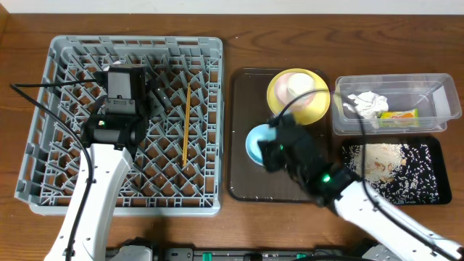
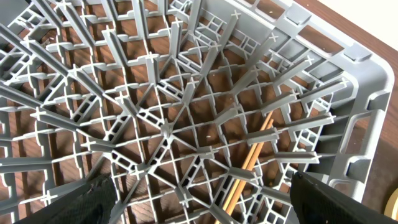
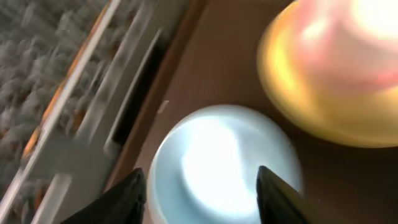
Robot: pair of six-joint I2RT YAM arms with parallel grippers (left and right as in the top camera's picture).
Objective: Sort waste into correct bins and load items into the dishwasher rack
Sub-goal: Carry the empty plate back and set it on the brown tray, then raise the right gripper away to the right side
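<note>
Rack [image 1: 43,196] with chopsticks [image 1: 186,123] lying among its pegs. The left gripper [image 2: 202,196] hangs over the rack, jaws wide and empty. The right gripper [image 3: 202,186], jaws part-spread, moves over the blue bowl [image 3: 217,162] on the brown tray [image 1: 243,174] (contact cannot be told; the view is blurred), beside the plate [image 1: 279,90]. Napkin [image 1: 368,103] and wrapper [image 1: 399,115] lie in the tub [image 1: 435,83]; rice [image 1: 380,156] in the black tray [image 1: 435,145].

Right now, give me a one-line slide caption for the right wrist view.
Right gripper, jaws apart, moving over the light blue bowl on the brown tray, yellow plate alongside.
</note>
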